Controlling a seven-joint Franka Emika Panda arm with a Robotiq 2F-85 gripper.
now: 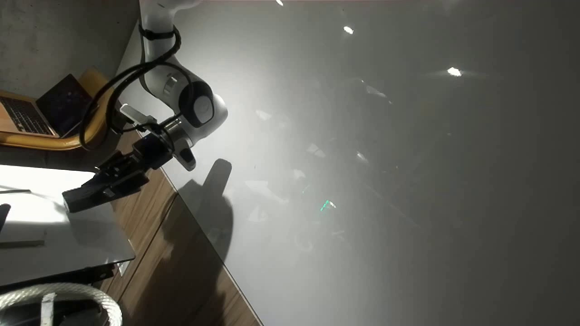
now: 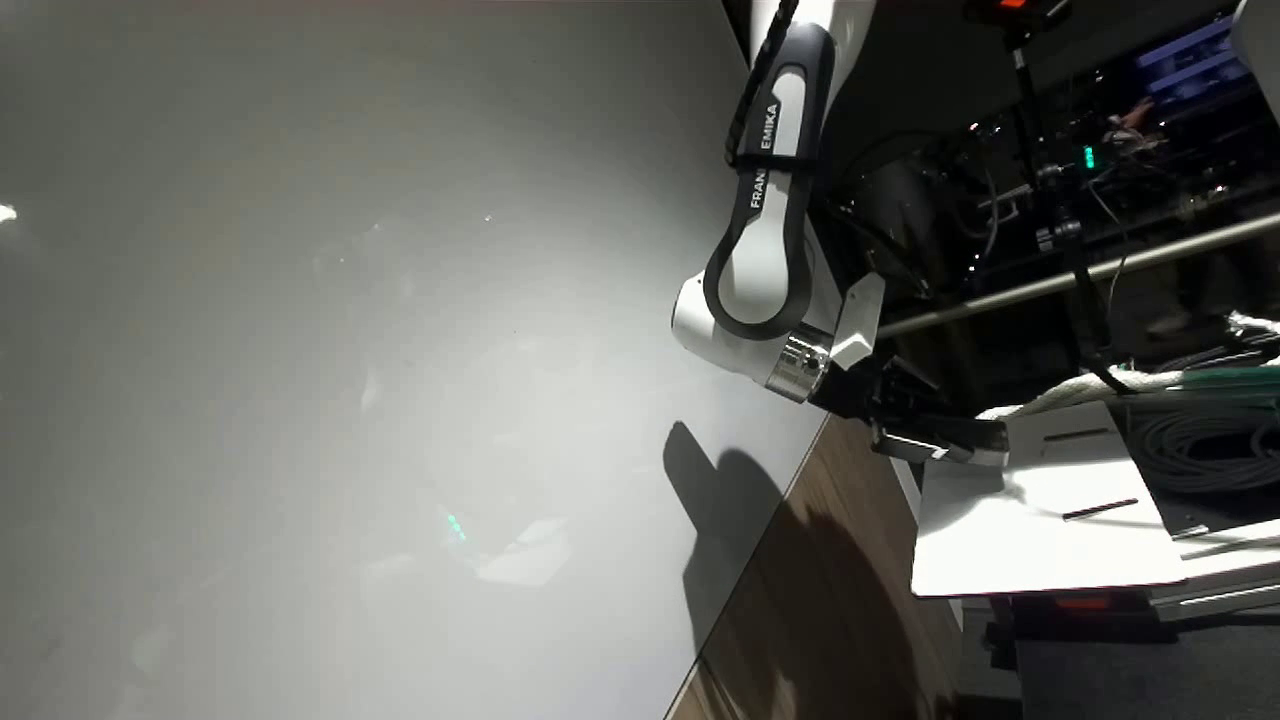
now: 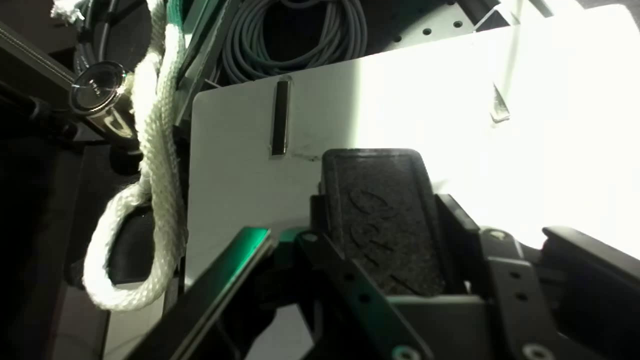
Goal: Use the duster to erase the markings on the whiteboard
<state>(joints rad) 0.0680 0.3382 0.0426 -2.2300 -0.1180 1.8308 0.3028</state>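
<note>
Black jointed fingers (image 3: 461, 235), clamped either side of a speckled oblong duster (image 3: 385, 215), clear of glossy whiteboard (image 1: 408, 163)

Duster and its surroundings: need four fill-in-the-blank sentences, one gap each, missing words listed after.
The gripper holds the ____.
In the wrist view, the rope lies to the ____ of the table.
In an exterior view, the laptop stands ____, not shut.
In both exterior views, the arm's dark ____ falls on the board.

Missing words: duster; left; open; shadow.

Glossy whiteboard (image 1: 385, 145), matt duster (image 3: 382, 215), rough rope (image 3: 165, 200)
</note>
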